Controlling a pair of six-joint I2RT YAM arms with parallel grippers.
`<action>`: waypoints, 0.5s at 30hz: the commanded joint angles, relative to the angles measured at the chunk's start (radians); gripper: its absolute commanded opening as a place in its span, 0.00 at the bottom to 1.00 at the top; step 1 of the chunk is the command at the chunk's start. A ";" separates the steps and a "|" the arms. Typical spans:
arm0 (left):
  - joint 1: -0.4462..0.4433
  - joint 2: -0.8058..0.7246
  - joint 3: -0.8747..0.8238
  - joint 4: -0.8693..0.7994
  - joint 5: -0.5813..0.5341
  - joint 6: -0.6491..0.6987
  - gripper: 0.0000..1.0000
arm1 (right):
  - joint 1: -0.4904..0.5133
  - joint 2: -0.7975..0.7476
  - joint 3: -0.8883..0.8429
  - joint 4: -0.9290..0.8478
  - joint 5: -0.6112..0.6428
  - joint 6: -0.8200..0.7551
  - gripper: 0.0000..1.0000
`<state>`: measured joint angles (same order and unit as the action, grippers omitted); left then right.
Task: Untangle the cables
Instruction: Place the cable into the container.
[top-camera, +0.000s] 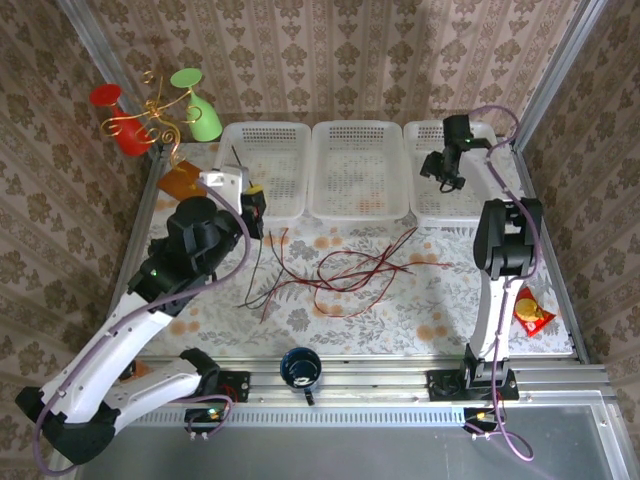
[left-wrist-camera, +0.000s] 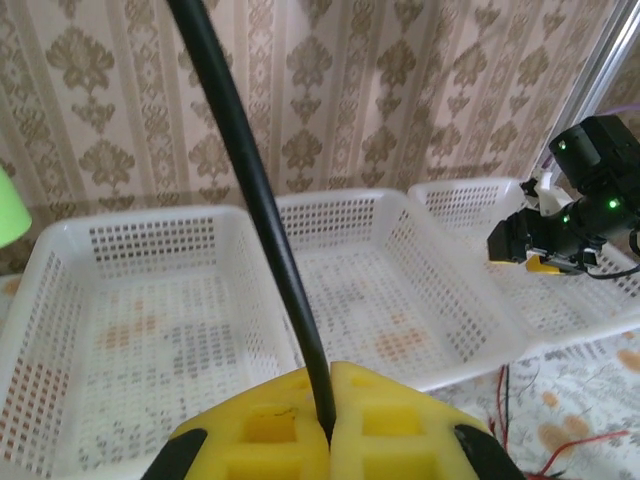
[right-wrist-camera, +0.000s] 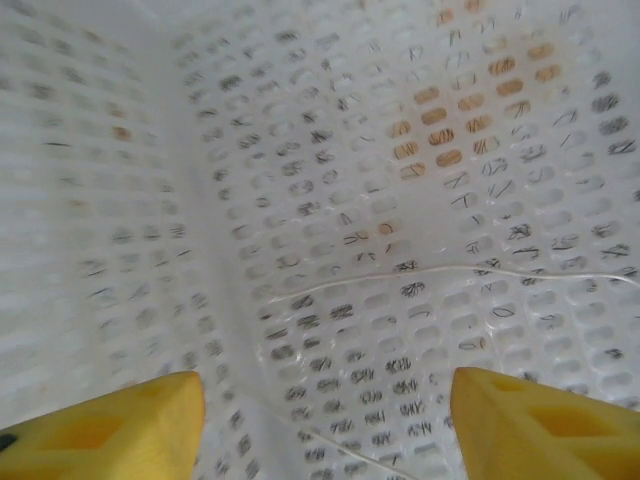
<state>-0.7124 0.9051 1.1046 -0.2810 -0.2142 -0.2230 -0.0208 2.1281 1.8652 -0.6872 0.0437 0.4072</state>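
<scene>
**Containers:** 3 white plastic baskets, perforated, rectangular w/ rounded rims, are set side by side along the far edge of the tabletop (top-camera: 440, 300). L basket (top-camera: 265, 165) lies just beyond the L jaws. Ctr basket (top-camera: 360, 165) lies to their right. R basket (top-camera: 432, 205) lies under the R jaws. A thin pale strand (right-wrist-camera: 450, 268) is seen on the R basket floor ahead of the R jaws; its type cannot be told. Floral cloth is seen through the holes of the L and ctr baskets.

**Jaws:** L jaws are clenched on a black cable (left-wrist-camera: 260, 200). It is smooth and round in section, pinched btwn the yellow pads (left-wrist-camera: 260, 430), and runs out from them toward upper left in the L wrist view. R jaws are released: yellow fingers (right-wrist-camera: 110, 425) are held wide apart, nothing gripped.

**Cables** (top-camera: 345, 270)**:** a loose bunch of thin red and black strands, looped and crossed, is laid on the tabletop. It lies right of the L jaws, well apart from the R jaws, in front of the ctr basket.

**Surface/room:** the tabletop is covered w/ pale floral cloth. A metal rail (top-camera: 380, 385) is fitted along the near edge, w/ a blue mug (top-camera: 300, 367) on it. A red-yellow snack packet (top-camera: 531, 313) is noted by the R arm. Walls (top-camera: 350, 60) are papered in beige damask.
</scene>
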 joint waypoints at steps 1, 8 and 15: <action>-0.004 0.031 0.115 0.020 0.032 0.048 0.00 | -0.004 -0.138 -0.019 -0.040 -0.050 0.014 0.76; -0.006 0.194 0.354 0.072 0.155 0.040 0.00 | -0.004 -0.306 -0.132 -0.012 -0.107 0.044 0.84; -0.012 0.445 0.684 0.145 0.278 0.030 0.00 | 0.007 -0.565 -0.420 0.095 -0.199 0.129 0.85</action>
<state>-0.7155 1.2915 1.6867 -0.2050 -0.0113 -0.1978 -0.0216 1.6524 1.5185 -0.6262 -0.0971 0.4847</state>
